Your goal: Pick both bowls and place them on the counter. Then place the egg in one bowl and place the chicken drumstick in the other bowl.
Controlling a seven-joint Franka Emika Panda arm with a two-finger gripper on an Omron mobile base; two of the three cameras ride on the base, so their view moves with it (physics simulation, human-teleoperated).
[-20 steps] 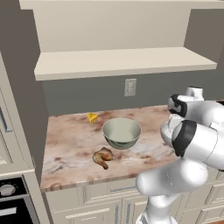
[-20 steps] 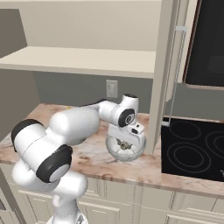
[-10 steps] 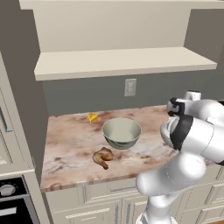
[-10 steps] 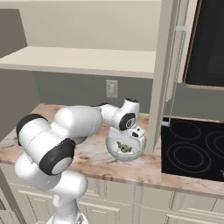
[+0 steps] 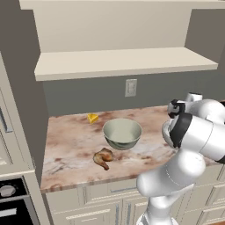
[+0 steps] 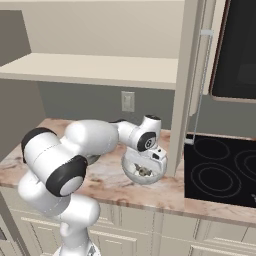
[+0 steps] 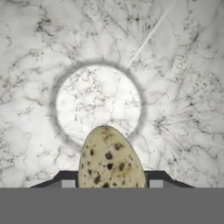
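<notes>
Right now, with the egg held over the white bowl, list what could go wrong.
1. The egg sits between the tool's tips above the white bowl's floor; released from there, it may crack or bounce.
2. In the right base view the tool reaches inside the bowl; lifting out carelessly could catch the rim and tip it.
3. That bowl stands loose on the counter, so a nudge could shift it.

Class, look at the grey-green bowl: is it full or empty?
Empty. The grey-green bowl shows a bare pale inside; the drumstick lies on the counter beside it.
</notes>
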